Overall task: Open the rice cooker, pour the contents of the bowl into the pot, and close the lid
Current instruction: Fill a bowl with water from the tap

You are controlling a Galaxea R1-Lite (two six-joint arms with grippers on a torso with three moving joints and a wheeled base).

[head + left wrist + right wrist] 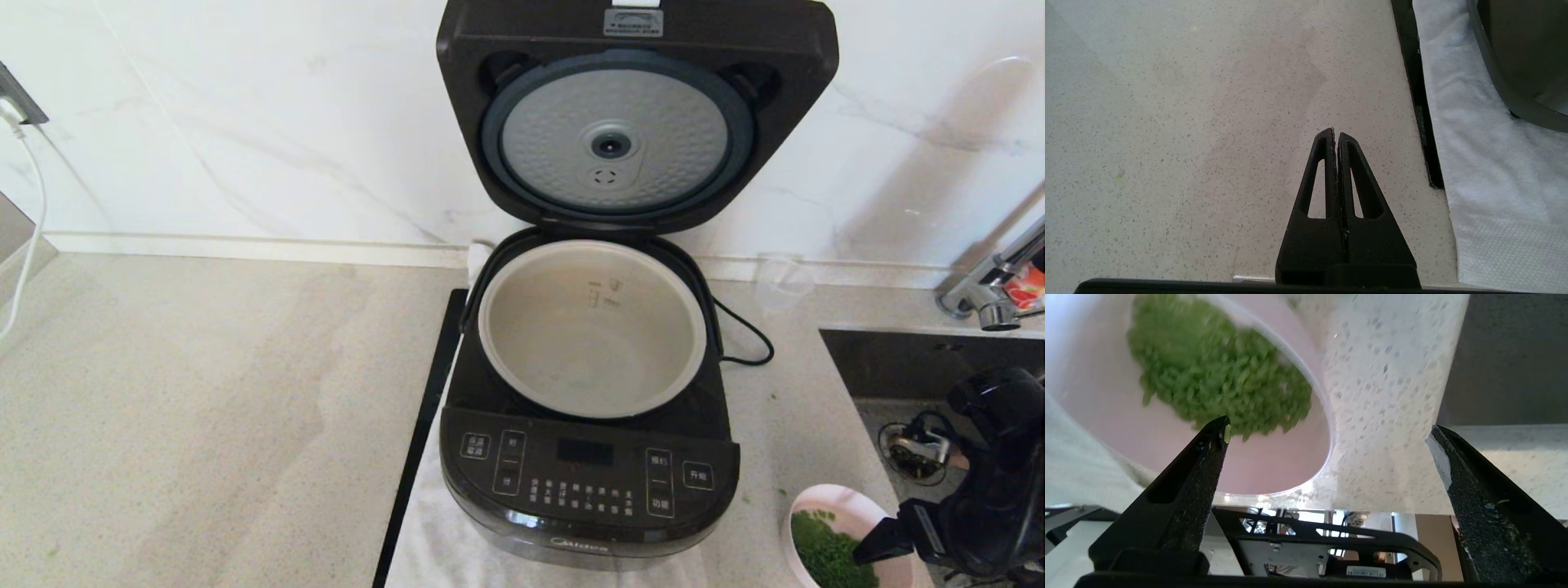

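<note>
Beside the bowl (824, 531) — right claw (1327, 428) spread wide, straddling its rim — gripping nothing.

Large glossy black rice cooker (588, 457) centre on white cloth (441, 539), hinged lid (637, 114) at 12, grey-beige pot (592, 327) inside; small pink bowl (816, 510) at 4; clear cup (782, 282), probably, at 2.

Bowl (824, 510): cut off by the head view's bottom edge; right side hidden behind the right gripper (878, 543).
Green contents (1220, 371): blurred in the right wrist view.
Lid (637, 114): top edge cropped.
Faucet (1000, 282): cropped at right.
Panel labels (584, 490): too small to read.
Rice cooker (1527, 57): only a corner shows in the left wrist view.
</note>
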